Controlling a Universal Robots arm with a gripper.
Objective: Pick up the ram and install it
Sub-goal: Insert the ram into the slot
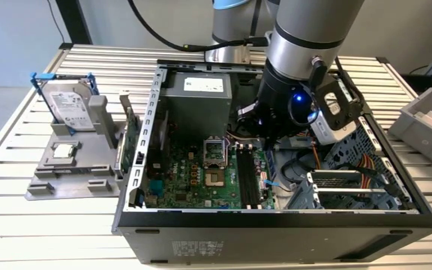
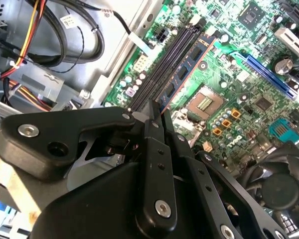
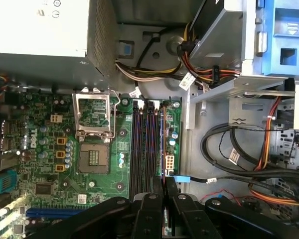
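Observation:
My gripper (image 2: pixel 157 112) is down inside the open computer case (image 1: pixel 148 112), over the motherboard's long black memory slots (image 3: pixel 139 144). Its two black fingers are shut on the ram (image 2: pixel 192 62), a thin long stick with dark chips, held on edge. In the first wrist view the gripper (image 3: pixel 164 181) holds the ram (image 3: pixel 162 144) as a thin line lying along the slot nearest the drive cage. I cannot tell whether it is seated in the slot. In the exterior view the fingertips show below the arm's wrist (image 1: pixel 283 101).
A power supply (image 1: pixel 197 98) and CPU socket (image 3: pixel 94 157) sit beside the slots, and bundled cables (image 3: pixel 229 154) and a metal drive cage (image 1: pixel 351 185) are on the other side. Outside the case, a grey stand (image 1: pixel 70 163) holds a hard drive in a blue frame (image 1: pixel 70 107) and a green card (image 1: pixel 130 140).

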